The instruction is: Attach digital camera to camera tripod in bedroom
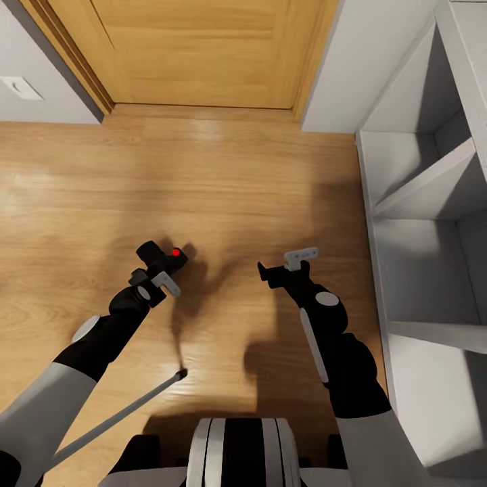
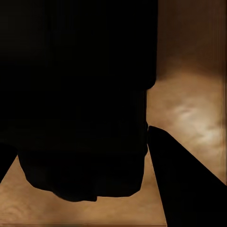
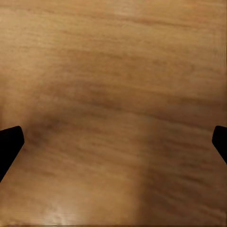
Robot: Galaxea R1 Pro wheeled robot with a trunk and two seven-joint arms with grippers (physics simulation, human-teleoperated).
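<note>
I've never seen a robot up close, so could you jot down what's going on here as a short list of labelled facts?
Place: light wood plank floor, oak door, white cube shelves
Left end effector: shut on small black boxy camera with red button
Right end effector: open, holding nothing, above the floor
Silver tripod leg with black foot: near the robot's base
Camera mounted: not yet

The head view is evenly bright and a little soft. Pale glare streaks the floor (image 1: 203, 128) near the door (image 1: 203, 51), and soft arm shadows fall on the planks ahead of the robot. In the left wrist view the camera (image 2: 78, 94) is a featureless black mass against dim, blurred floor. The right wrist view is warm and mildly blurred.
</note>
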